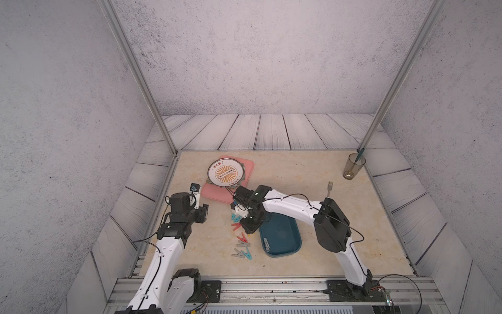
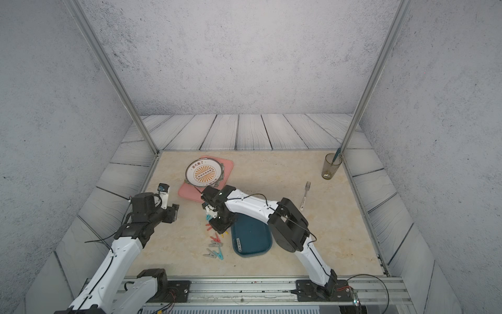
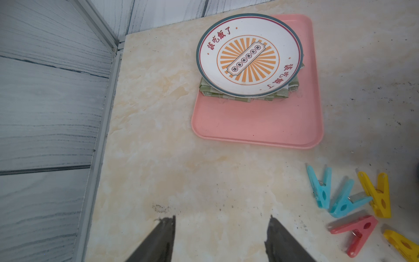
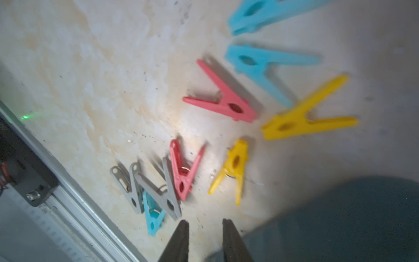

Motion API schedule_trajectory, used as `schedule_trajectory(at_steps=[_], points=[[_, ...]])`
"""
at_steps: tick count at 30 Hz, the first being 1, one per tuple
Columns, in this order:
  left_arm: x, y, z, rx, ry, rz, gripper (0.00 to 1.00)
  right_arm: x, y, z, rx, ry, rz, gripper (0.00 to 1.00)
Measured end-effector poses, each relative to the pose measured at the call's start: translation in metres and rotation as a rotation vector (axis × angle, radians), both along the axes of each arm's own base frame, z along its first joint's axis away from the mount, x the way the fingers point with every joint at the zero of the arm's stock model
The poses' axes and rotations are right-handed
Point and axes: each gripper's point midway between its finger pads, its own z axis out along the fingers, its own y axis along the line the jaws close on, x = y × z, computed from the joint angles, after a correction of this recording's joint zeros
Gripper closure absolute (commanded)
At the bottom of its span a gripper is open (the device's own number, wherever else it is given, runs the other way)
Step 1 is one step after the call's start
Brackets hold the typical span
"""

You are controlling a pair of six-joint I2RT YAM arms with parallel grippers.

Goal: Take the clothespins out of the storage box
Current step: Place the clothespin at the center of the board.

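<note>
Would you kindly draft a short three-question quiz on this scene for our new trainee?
1. True or false: the plate sits inside the storage box.
2. Where does the fork lie? A) in the glass; B) on the table; C) on the plate.
3. Which hand hovers near the clothespins beside the storage box, and is it holding anything?
Key: 1. False; it rests on a folded cloth on the pink tray. 2. B. 3. The right hand, jaws apart and empty.
</note>
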Motion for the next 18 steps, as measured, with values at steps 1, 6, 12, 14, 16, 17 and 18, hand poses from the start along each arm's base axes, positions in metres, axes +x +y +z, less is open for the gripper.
schedule_trajectory(at_steps=[1, 6, 12, 14, 16, 17, 18], points=[[0.0, 0.0, 0.0, 0.0, 0.0, -0.001, 0.32, 0.007, -0.008, 0.011, 0.012, -0.014, -0.027, 0.7], [0.0, -0.001, -0.001, 0.001, -0.004, -0.008, 0.31, 0.028, -0.042, 0.042, 0.033, -0.07, -0.119, 0.69], [0.0, -0.001, -0.004, 0.005, -0.001, -0.013, 0.31, 0.0, -0.065, 0.007, -0.056, 0.018, -0.112, 0.65], [0.0, -0.001, -0.004, 0.007, -0.001, -0.014, 0.31, -0.01, -0.071, -0.005, -0.079, 0.058, -0.114, 0.63], [0.0, -0.001, -0.004, 0.008, -0.001, -0.016, 0.31, -0.02, -0.075, -0.014, -0.088, 0.098, -0.112, 0.61], [0.0, -0.001, -0.004, 0.01, -0.001, -0.017, 0.31, -0.024, -0.076, -0.017, -0.088, 0.117, -0.113, 0.6], [0.0, -0.001, -0.004, 0.01, -0.001, -0.017, 0.31, -0.028, -0.076, -0.02, -0.084, 0.139, -0.109, 0.58]])
